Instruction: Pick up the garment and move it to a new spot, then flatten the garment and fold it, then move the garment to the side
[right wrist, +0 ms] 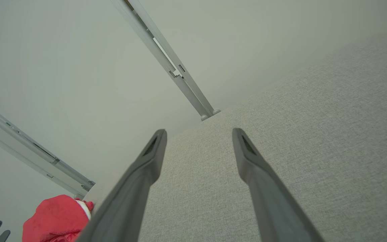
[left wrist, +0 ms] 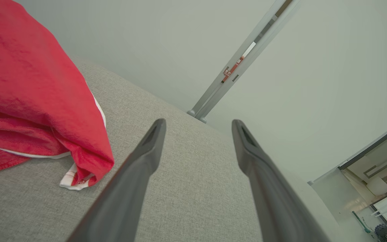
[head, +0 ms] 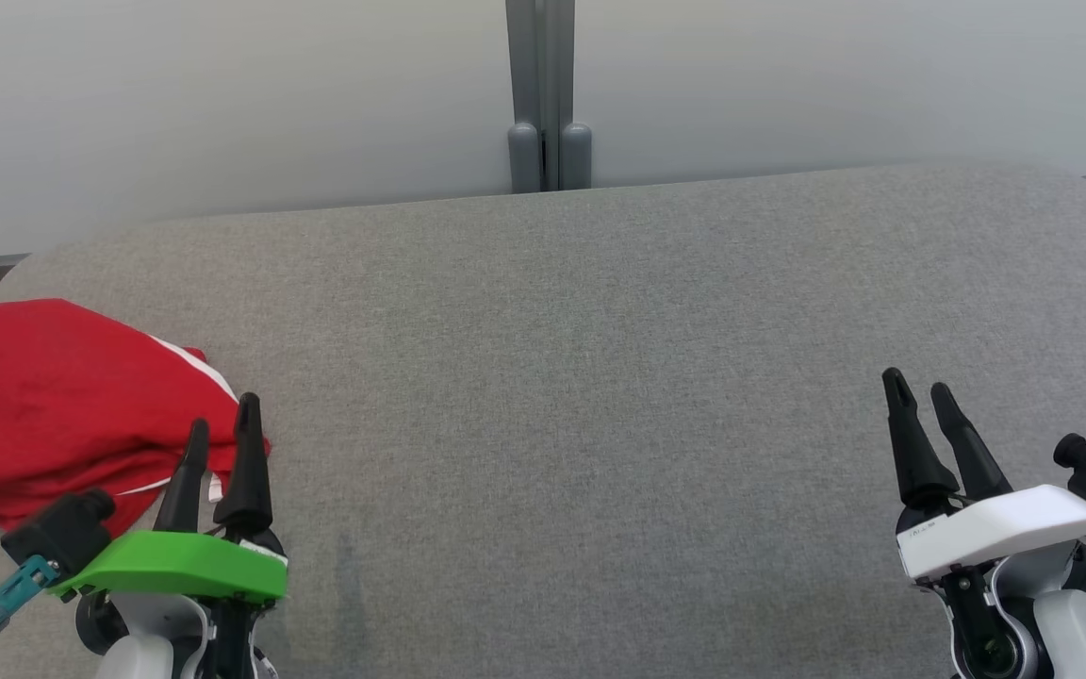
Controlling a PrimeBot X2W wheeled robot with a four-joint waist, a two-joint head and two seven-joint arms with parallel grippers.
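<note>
- At the lower left of the head view, my left gripper (head: pixel 222 417) stands with its two dark fingers spread apart and nothing between them.
- Just past those fingertips, to my left, lies the garment (head: pixel 53 396), a red heap with white trim, bunched at the left end of the grey cushion (head: pixel 600 377).
- From the head view my fingertips overlap its near right edge. The left wrist view shows that hanging corner just beside one finger, apart from it, resting on the cushion.
- As best I can judge from such a crumpled heap, its long axis runs roughly across me, left to right.
- My right gripper (head: pixel 916 383) hovers at the far right, likewise spread and empty. It is well apart from the garment, with bare cushion between.
- So the left arm is plainly the nearer one. I judge the pick calls for a short reach leftward and down with it, to close on that near corner.
</note>
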